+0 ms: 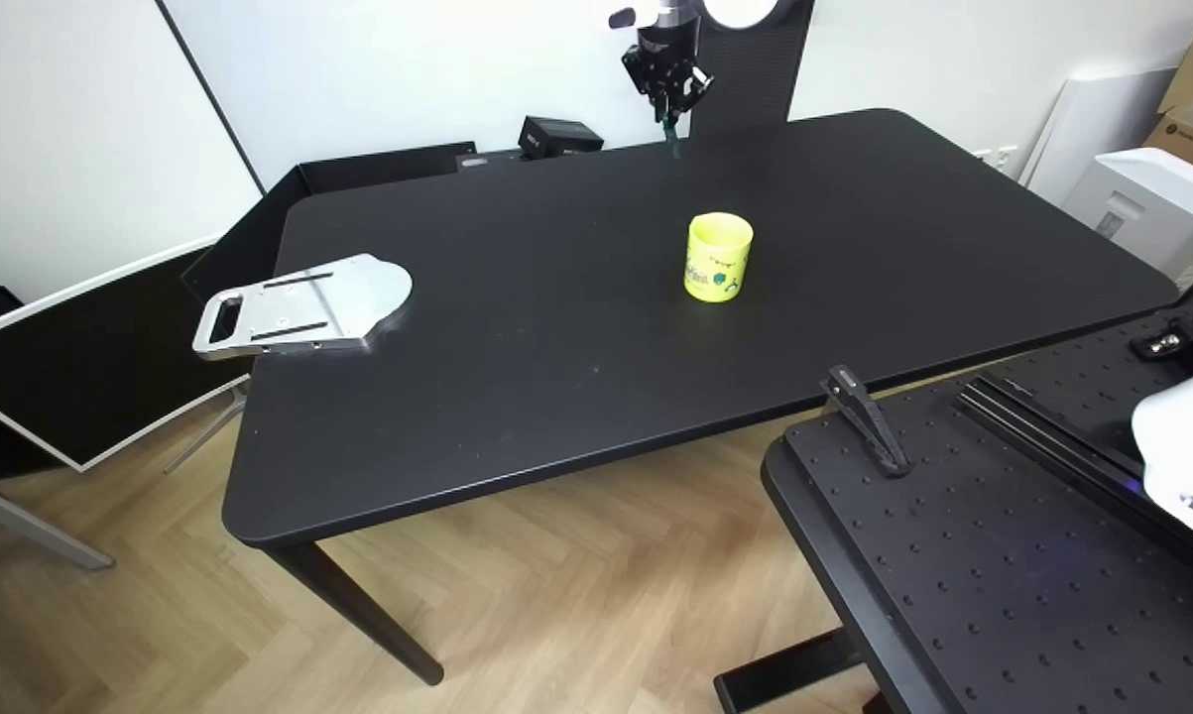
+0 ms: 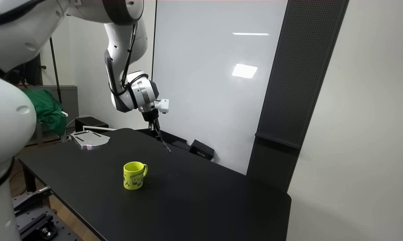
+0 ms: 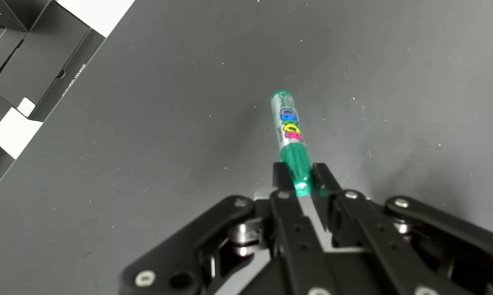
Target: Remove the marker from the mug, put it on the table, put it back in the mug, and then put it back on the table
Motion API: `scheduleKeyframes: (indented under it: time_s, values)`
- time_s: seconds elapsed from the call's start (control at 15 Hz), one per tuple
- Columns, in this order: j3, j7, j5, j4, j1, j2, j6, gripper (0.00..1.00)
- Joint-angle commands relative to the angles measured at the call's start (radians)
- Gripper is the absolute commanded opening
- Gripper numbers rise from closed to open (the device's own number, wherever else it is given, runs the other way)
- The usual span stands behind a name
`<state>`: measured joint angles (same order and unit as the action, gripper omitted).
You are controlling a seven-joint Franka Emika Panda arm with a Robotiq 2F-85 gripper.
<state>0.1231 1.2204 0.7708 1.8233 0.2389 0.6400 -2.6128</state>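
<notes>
The marker point(image 3: 290, 123) has a green cap and a white body with coloured lettering. My gripper point(image 3: 298, 170) is shut on its capped end; the other end points away from the fingers, down toward the table point(image 3: 180, 135). In both exterior views the marker point(image 1: 671, 137) point(image 2: 165, 145) hangs tilted from the gripper point(image 1: 666, 107) point(image 2: 158, 134) near the table's back edge. I cannot tell whether its tip touches the table. The yellow-green mug point(image 1: 717, 268) point(image 2: 133, 178) stands upright on the black table point(image 1: 517, 377) point(image 2: 201, 207), apart from the gripper. It is out of the wrist view.
A silver metal plate point(image 1: 338, 297) point(image 2: 91, 140) lies at one end of the table and overhangs its edge. Black boxes point(image 1: 558, 137) point(image 2: 201, 149) point(image 3: 41, 57) stand beyond the back edge. A whiteboard point(image 2: 218, 67) rises behind. A perforated black board point(image 1: 993, 555) adjoins the table's front.
</notes>
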Motion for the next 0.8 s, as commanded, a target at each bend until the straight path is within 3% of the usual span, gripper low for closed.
scheduleKeyframes:
  time_s: [0.0,0.73]
  values:
    - [-0.019,-0.036,0.026,-0.085,0.016,0.071,0.015,0.05]
    - [-0.013,-0.027,-0.007,-0.214,0.023,0.222,0.035,0.05]
